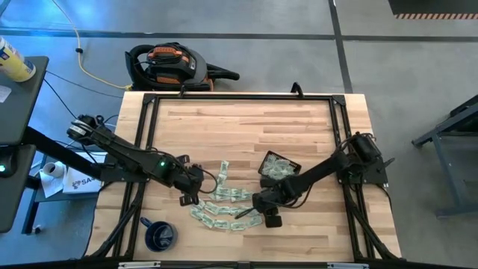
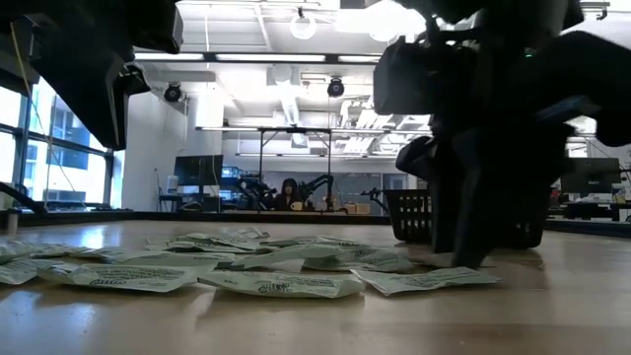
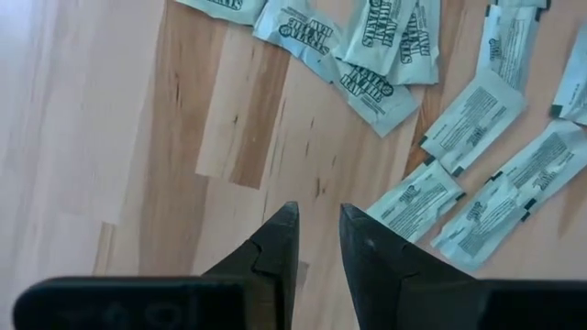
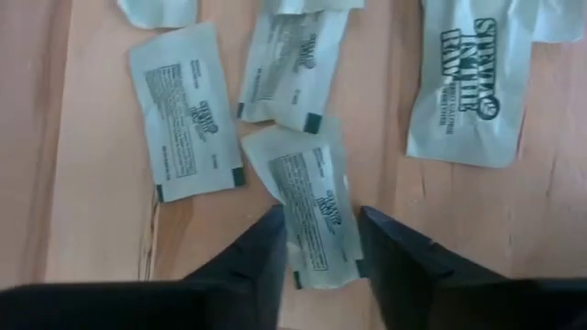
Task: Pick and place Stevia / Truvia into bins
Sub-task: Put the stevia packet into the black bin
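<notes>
Right wrist: flat paper sachets (image 4: 316,206)

The high view looks straight down on the whole table (image 1: 246,127), both arms and some floor. The low view sits at tabletop height, close to the sachets (image 2: 281,284), facing level across the table into the room. Each wrist view looks steeply down at the wood from close, past its own fingers (image 3: 275,252). The sachet (image 4: 316,206) lying between the right wrist view's fingers belongs to the same scatter that every view shares.
</notes>
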`<state>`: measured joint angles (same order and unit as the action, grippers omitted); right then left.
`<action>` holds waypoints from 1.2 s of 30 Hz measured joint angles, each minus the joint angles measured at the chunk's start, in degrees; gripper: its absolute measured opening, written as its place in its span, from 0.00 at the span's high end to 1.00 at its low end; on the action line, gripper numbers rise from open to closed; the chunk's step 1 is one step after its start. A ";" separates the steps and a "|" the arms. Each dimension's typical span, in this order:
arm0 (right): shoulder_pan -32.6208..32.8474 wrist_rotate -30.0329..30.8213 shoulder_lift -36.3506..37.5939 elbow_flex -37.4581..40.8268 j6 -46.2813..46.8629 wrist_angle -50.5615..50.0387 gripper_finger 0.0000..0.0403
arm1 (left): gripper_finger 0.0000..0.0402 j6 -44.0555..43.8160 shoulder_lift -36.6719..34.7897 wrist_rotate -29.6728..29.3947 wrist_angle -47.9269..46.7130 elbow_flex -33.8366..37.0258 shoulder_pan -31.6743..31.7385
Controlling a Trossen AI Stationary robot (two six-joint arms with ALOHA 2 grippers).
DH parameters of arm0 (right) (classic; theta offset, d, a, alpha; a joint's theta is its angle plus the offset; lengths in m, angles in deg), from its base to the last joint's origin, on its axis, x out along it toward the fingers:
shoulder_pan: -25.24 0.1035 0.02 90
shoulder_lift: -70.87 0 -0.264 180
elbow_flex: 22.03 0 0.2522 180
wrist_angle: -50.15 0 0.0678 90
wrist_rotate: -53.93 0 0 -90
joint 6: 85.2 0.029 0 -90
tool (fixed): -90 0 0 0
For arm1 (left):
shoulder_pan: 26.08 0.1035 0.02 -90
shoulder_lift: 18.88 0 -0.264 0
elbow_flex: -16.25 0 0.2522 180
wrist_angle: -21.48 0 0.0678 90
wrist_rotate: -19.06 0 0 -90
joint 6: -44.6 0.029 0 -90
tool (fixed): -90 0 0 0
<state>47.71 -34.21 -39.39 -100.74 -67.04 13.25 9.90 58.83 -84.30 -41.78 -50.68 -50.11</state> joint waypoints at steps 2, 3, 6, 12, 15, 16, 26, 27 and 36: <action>-0.74 -1.18 0.00 0.01 -0.01 -0.14 0.78 | 0.71 -0.02 0.02 -0.74 -0.02 0.00 0.00; -1.07 -1.74 0.01 0.00 0.10 -0.27 0.82 | 0.71 -0.02 0.02 -1.08 -0.02 0.00 0.00; -1.94 -4.45 0.80 0.07 3.65 -1.43 0.95 | 0.71 -0.06 0.02 -1.87 -0.04 0.00 0.01; -2.17 -2.49 9.83 0.22 12.81 -4.54 0.96 | 0.71 -1.17 0.02 -1.88 0.02 0.00 0.00; -2.20 1.25 17.01 0.24 16.04 -6.64 0.98 | 0.71 -1.68 0.02 -2.12 0.06 0.00 0.02; -2.42 3.57 19.46 0.24 16.93 -7.50 0.99 | 0.71 -1.76 0.02 -2.13 0.15 0.00 0.02; -10.24 14.81 28.68 0.31 21.28 -33.49 0.97 | 0.71 -1.43 0.68 -2.36 2.01 0.89 0.02; -11.15 12.94 27.59 0.26 18.95 -32.40 0.97 | 0.71 -1.09 0.72 -1.66 2.80 1.75 0.02; -14.48 14.31 17.81 0.28 13.30 -30.71 0.72 | 0.71 -1.04 1.46 9.06 17.33 11.71 0.00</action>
<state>33.23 -19.90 -21.58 -100.46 -53.74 -17.45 8.86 60.30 -75.24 -24.44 -38.97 -50.11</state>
